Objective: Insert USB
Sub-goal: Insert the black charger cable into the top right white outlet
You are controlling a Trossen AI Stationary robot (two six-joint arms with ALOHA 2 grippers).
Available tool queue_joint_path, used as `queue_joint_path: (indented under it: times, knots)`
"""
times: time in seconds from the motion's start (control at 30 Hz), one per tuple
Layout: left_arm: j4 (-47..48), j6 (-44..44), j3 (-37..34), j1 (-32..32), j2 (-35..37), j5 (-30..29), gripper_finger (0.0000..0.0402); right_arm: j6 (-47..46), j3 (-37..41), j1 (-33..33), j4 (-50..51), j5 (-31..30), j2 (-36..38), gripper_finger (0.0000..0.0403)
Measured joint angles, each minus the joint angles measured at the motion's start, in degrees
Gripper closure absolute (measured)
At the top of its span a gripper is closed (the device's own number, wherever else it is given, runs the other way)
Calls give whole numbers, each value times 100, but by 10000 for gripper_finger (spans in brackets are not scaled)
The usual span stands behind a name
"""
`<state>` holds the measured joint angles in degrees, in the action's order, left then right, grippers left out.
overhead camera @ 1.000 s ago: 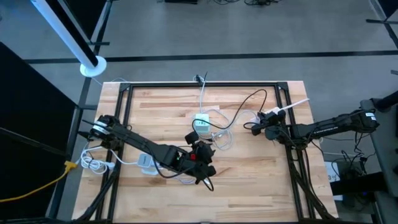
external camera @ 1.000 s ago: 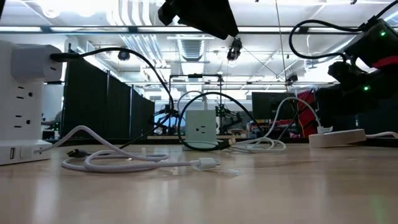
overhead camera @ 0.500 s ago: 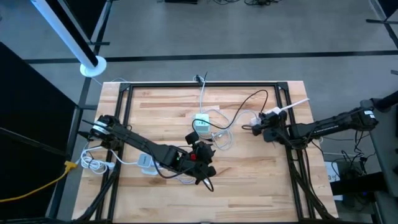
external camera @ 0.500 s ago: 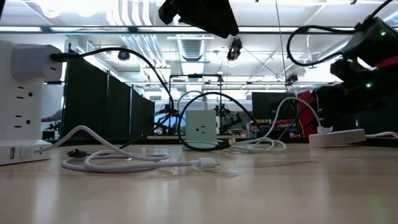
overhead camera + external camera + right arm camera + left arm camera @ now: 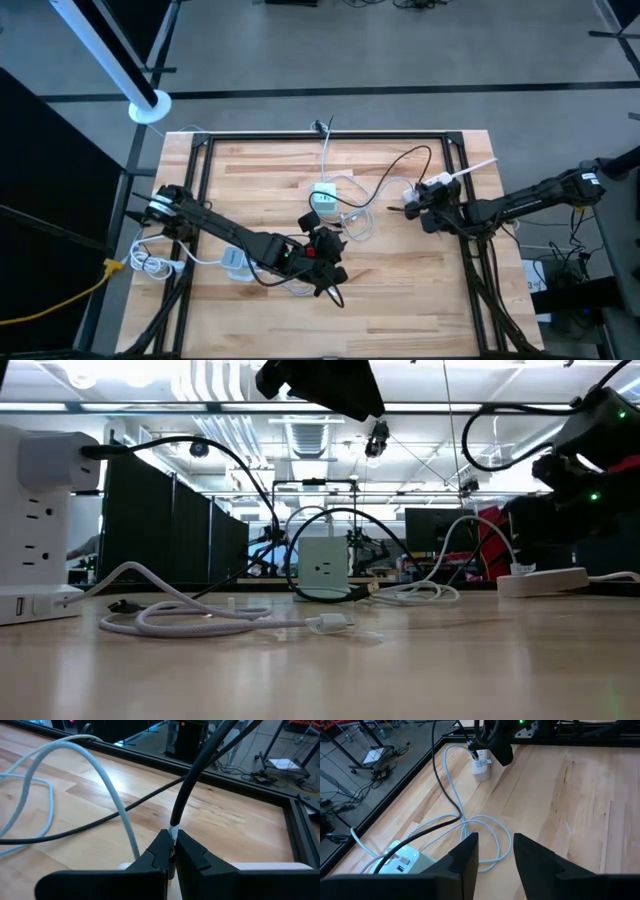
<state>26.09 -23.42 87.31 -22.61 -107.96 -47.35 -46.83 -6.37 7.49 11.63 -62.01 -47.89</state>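
Note:
A black cable (image 5: 400,160) loops across the table from the white power cube (image 5: 324,196) to my right gripper (image 5: 410,206), which is shut on the cable's plug end. This gripper stands over a small white adapter (image 5: 481,769) near the table's right side. Whether the plug touches the adapter is hidden. My left gripper (image 5: 495,855) hovers open at mid-table, above the loops of a pale blue-white cable (image 5: 485,827). In the low view another white cable's free connector (image 5: 330,624) lies on the wood. My right gripper pinches the black cable's plug end (image 5: 173,831) between its two fingertips, just below a white band on the cable. The fingers lie along the cable. From them the cable runs off in a bend, clear of the table, and its plug tip is hidden by the fingers.
A white power strip (image 5: 235,262) lies near the left arm, and its end fills the left of the low view (image 5: 40,530). A white cord (image 5: 328,160) runs from the cube to the far edge. The black frame rail (image 5: 330,137) borders the table. Bare wood lies along the near side.
My right gripper has moved a little toward the table's left, carrying the black cable's end with it; the cable's loop has shifted along. The left arm has kept still.

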Motion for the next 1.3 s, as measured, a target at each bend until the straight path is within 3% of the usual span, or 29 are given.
queue_joint_path:
  times: [0.43,0.7,0.87,1.3]
  knots:
    - [2,-2,0,0,0,0,287,-514,-152,254,-156,-366,-945,402]
    - [4,-4,0,-6,2,8,295,-652,-399,277,356,-238,-999,402]
    - [6,-9,0,-11,2,125,294,-1227,-411,278,889,-338,-997,402]
    - [-15,-9,0,-11,9,146,296,-1372,-450,492,912,-258,-1023,402]
